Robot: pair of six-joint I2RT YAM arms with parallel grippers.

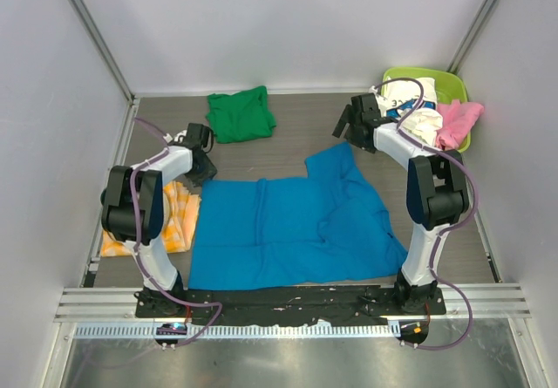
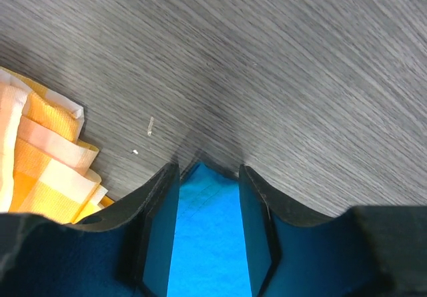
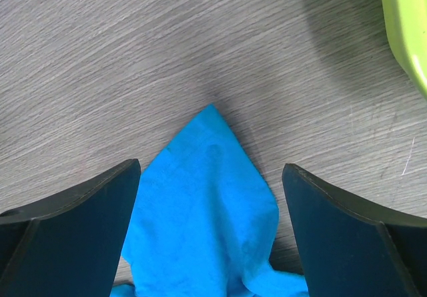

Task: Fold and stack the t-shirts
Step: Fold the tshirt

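Note:
A bright blue t-shirt (image 1: 288,227) lies spread flat in the middle of the table. My left gripper (image 1: 203,170) is down at its far left corner. In the left wrist view the jaws of the left gripper (image 2: 208,169) stand partly apart, astride that blue corner (image 2: 210,230), which lies flat between them. My right gripper (image 1: 343,128) hangs over the shirt's far right tip. Its jaws (image 3: 210,167) are wide open on either side of the pointed blue tip (image 3: 200,223). A folded green t-shirt (image 1: 240,115) rests at the back.
A lime green basket (image 1: 453,83) (image 3: 407,23) at the back right holds white printed and pink shirts (image 1: 458,122). An orange-yellow checked cloth (image 1: 174,218) (image 2: 40,170) lies just left of the blue shirt, beside my left arm. White walls close in three sides.

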